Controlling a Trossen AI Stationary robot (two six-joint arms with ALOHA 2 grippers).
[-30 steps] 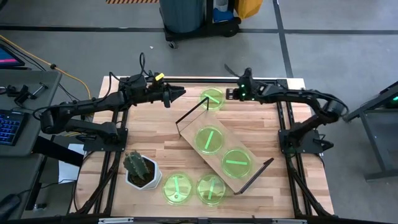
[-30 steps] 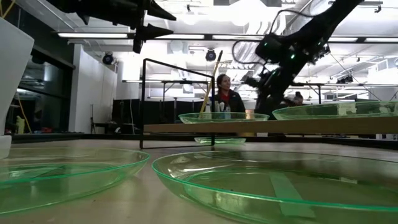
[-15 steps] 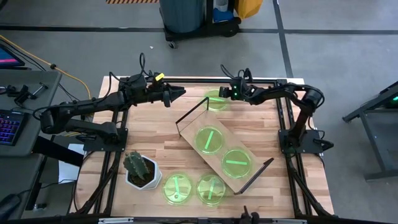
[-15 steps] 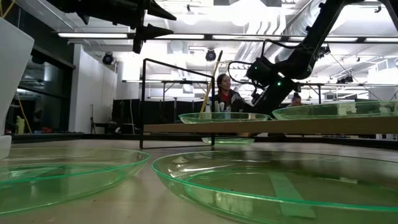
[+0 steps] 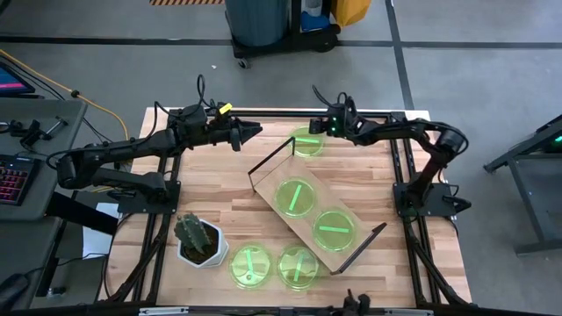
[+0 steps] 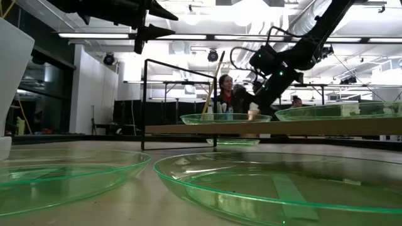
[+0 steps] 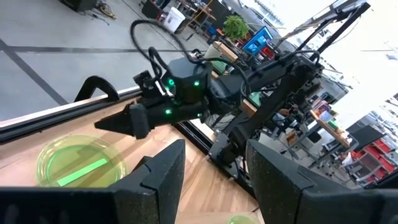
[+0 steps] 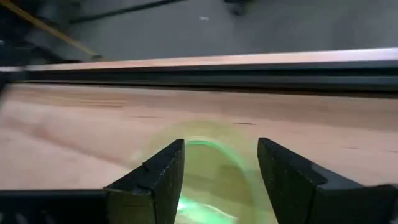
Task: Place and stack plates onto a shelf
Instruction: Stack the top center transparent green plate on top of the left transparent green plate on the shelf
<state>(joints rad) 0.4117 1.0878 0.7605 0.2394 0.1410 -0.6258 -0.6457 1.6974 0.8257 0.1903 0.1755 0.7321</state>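
Observation:
The shelf [image 5: 309, 213], a light-wood board with black wire end frames, lies diagonally on the table and carries two green plates [image 5: 296, 197] [image 5: 335, 227]. A third plate [image 5: 305, 141] lies flat on the table near the far edge, and two others [image 5: 250, 266] [image 5: 298, 266] sit near the front edge. My right gripper [image 5: 321, 130] is open, low at the far plate's right rim. In the right wrist view that plate [image 8: 205, 158] shows blurred between its fingers [image 8: 221, 180]; no touch shows. My left gripper [image 5: 255, 130] hangs open above the table's far left.
A cactus in a white pot [image 5: 198, 239] stands at the near left. The shelf's wire frame [image 5: 272, 156] rises just in front of the far plate. Bare tabletop [image 5: 219, 180] lies between the left arm and the shelf. A person [image 6: 227, 94] shows in the room beyond.
My right gripper has gone toward the table's left edge and down, toward the plate at the far edge. The plates and the shelf have stayed where they were.

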